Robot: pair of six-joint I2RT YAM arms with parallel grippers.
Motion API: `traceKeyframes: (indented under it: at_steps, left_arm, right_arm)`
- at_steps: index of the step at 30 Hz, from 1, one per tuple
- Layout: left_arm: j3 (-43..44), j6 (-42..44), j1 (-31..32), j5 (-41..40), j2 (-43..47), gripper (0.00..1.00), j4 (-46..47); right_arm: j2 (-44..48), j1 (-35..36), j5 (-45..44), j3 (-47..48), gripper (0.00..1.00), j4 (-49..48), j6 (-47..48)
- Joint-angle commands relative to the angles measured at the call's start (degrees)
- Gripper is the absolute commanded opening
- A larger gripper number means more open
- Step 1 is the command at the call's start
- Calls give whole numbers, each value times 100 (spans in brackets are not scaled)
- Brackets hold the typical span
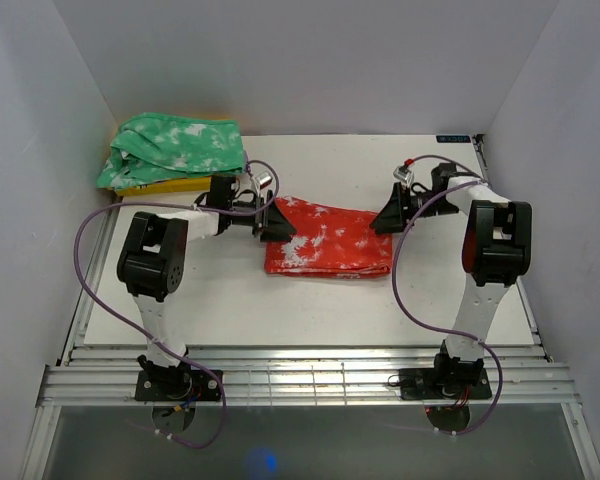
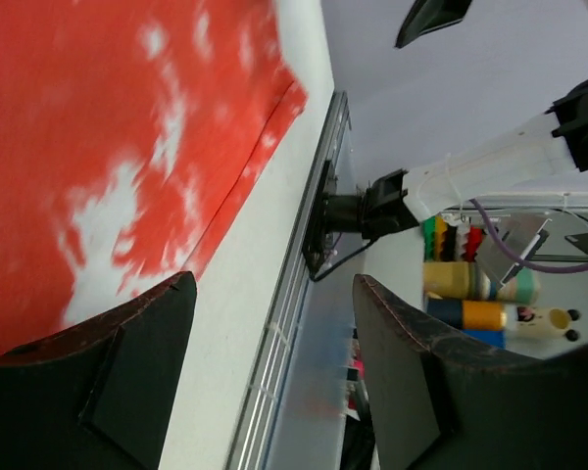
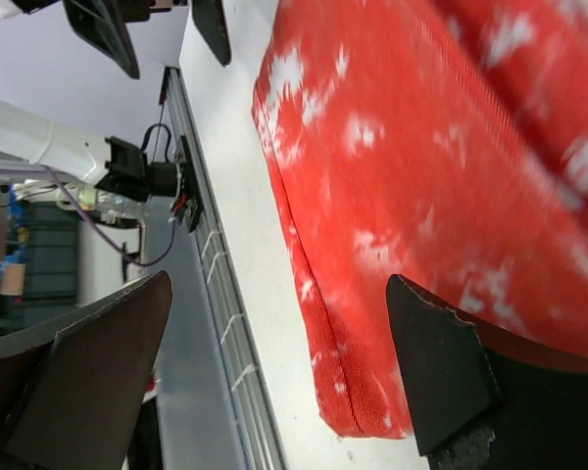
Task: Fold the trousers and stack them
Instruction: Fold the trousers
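Note:
The red-orange trousers [image 1: 328,238] with white splotches lie folded in a flat rectangle at the middle of the white table. My left gripper [image 1: 277,220] is open at their upper left corner. My right gripper [image 1: 388,215] is open at their upper right corner. In the left wrist view the cloth [image 2: 108,147] fills the upper left, and the open gripper [image 2: 274,323] holds nothing. In the right wrist view the cloth [image 3: 421,166] lies under the open gripper [image 3: 279,333], with a folded corner near one fingertip [image 3: 421,343].
A green white-mottled garment [image 1: 172,148] lies on a yellow cloth [image 1: 170,184] at the table's back left corner. The table's front edge has a slatted metal rail [image 1: 310,375]. White walls enclose the left, back and right sides.

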State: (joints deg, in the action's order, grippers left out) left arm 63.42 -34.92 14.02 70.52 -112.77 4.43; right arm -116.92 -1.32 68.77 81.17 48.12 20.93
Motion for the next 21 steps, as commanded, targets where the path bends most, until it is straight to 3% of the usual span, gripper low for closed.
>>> traceKeyframes:
  at_steps: [1,7,10,16,21]
  left_arm:
    - [777,-265,-22,32,441,75,425]
    - [1427,-1323,-57,-794,-709,76,1840]
    - [1812,-1755,-84,-1014,-1385,76,2246]
    - [1929,-1589,-128,-1242,-2143,76,2238]
    - [2384,-1028,-198,-1067,-2083,77,1932]
  right_arm:
    - [320,9,145,575,95,-318,-490]
    - [-320,132,-91,620,95,-1891,-1704]
    - [-681,132,-302,532,94,-2122,-1750]
    - [-1253,132,-741,575,93,-2430,-1575]
    - [-1316,97,-980,1225,93,-2378,-1530]
